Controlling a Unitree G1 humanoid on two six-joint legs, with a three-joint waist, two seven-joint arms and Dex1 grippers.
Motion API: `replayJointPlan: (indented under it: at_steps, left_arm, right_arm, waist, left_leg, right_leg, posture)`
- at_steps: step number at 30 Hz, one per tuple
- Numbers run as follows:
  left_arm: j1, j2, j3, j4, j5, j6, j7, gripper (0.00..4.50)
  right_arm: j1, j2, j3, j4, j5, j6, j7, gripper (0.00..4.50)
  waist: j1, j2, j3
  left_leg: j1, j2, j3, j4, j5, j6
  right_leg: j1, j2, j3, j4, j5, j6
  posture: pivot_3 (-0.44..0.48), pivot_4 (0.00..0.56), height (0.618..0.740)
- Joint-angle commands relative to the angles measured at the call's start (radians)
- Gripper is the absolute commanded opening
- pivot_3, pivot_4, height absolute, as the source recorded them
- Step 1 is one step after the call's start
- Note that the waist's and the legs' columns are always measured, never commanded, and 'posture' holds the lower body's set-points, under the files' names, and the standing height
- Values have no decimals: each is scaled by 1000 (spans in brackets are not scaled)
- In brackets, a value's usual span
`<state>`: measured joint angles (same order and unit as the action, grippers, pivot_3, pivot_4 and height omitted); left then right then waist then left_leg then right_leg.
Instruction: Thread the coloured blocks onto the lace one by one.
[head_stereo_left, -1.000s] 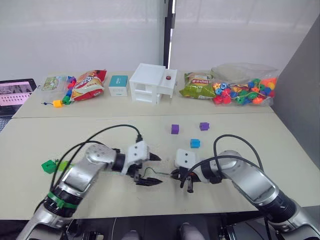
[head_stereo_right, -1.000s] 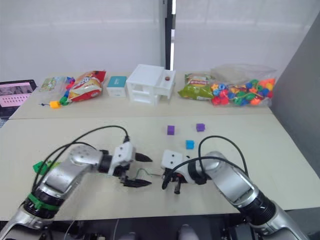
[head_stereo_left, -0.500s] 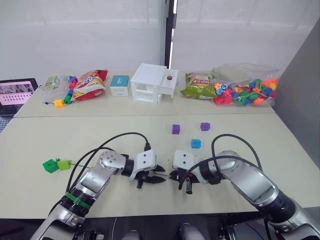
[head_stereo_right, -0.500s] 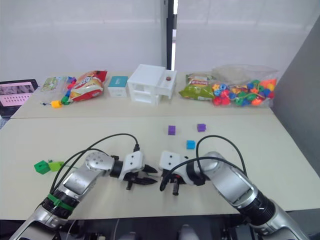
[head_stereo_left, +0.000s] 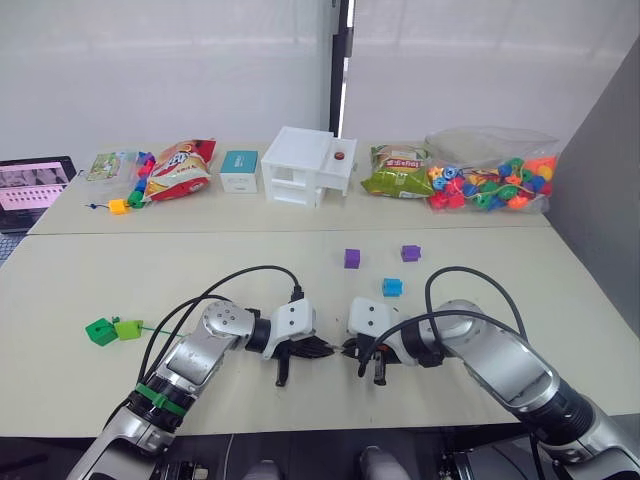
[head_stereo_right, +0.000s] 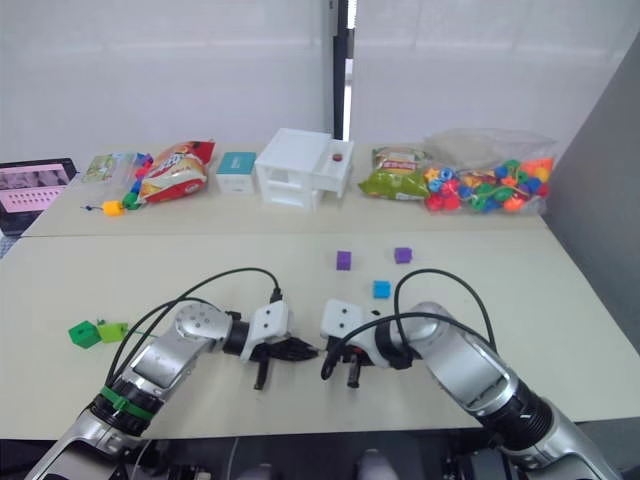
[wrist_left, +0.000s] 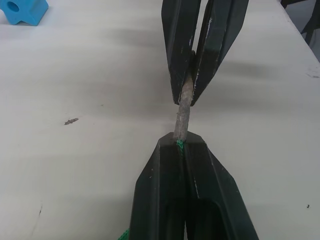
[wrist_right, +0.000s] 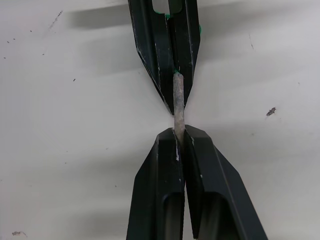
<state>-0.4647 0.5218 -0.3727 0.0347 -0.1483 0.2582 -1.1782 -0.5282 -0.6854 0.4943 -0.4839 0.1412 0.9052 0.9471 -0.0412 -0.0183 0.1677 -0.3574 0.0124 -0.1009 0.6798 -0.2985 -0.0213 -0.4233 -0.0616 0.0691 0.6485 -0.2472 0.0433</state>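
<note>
At the far left of the table (head_stereo_left: 90, 280), well apart from both pairs of jaws, a dark green block (head_stereo_left: 99, 331) and a light green block (head_stereo_left: 128, 329) sit touching, with the lace (head_stereo_left: 165, 328) running thinly from them toward the arms. The left gripper (wrist_left: 182, 146) has its jaws closed on the lace where the green cord meets the stiff pale tip (wrist_left: 183, 102). That tip bridges the small gap between the two sets of jaws, which meet nose to nose. The right gripper (wrist_right: 178, 136) has its jaws pinched on the tip's other end. Beyond the right jaws lies a blue block (head_stereo_left: 391, 288), near them; farther off sit two purple blocks (head_stereo_left: 350, 258), apart from each other.
</note>
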Motion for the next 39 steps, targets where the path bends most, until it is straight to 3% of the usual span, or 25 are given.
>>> replayJointPlan:
  at_steps: [1,3,6,10,21,22,27,39]
  left_arm:
    - [-17,0,28,-42,-21,-3,-4,14]
    - [-13,7,33,-50,-24,12,-1,14]
    - [-7,5,55,-80,-71,65,-10,879]
    - [-8,6,36,-80,-25,33,16,2186]
    - [0,6,30,-79,-29,37,-2,2186]
    - [1,7,28,-78,-27,35,-3,1638]
    - [4,12,22,-71,-17,30,-15,46]
    - [-13,3,37,-67,-27,42,-11,10]
  right_arm:
    - [3,-4,-1,-41,21,-4,8,0]
    - [3,-4,-1,-41,21,-4,9,0]
    - [4,-5,-1,-42,21,-3,9,0]
    - [5,-5,-1,-43,20,-4,9,0]
    - [3,-7,-7,-46,22,3,10,0]
    - [4,-7,-8,-46,22,4,9,0]
    - [7,-10,-10,-50,24,6,8,0]
    - [21,-21,-2,-57,23,4,9,0]
  waist:
    - [0,0,0]
    - [0,0,0]
    - [0,0,0]
    - [0,0,0]
    - [0,0,0]
    - [0,0,0]
    - [0,0,0]
    - [0,0,0]
  left_leg:
    - [0,0,0,0,0,0]
    - [0,0,0,0,0,0]
    - [0,0,0,0,0,0]
    - [0,0,0,0,0,0]
    - [0,0,0,0,0,0]
    - [0,0,0,0,0,0]
    - [0,0,0,0,0,0]
    - [0,0,0,0,0,0]
  right_leg:
    - [0,0,0,0,0,0]
    - [0,0,0,0,0,0]
    - [0,0,0,0,0,0]
    - [0,0,0,0,0,0]
    - [0,0,0,0,0,0]
    - [0,0,0,0,0,0]
    - [0,0,0,0,0,0]
    - [0,0,0,0,0,0]
  posture:
    - [0,150,740]
    - [0,150,740]
    - [0,150,740]
    - [0,150,740]
    - [0,150,740]
    - [0,150,740]
    - [0,150,740]
    - [0,150,740]
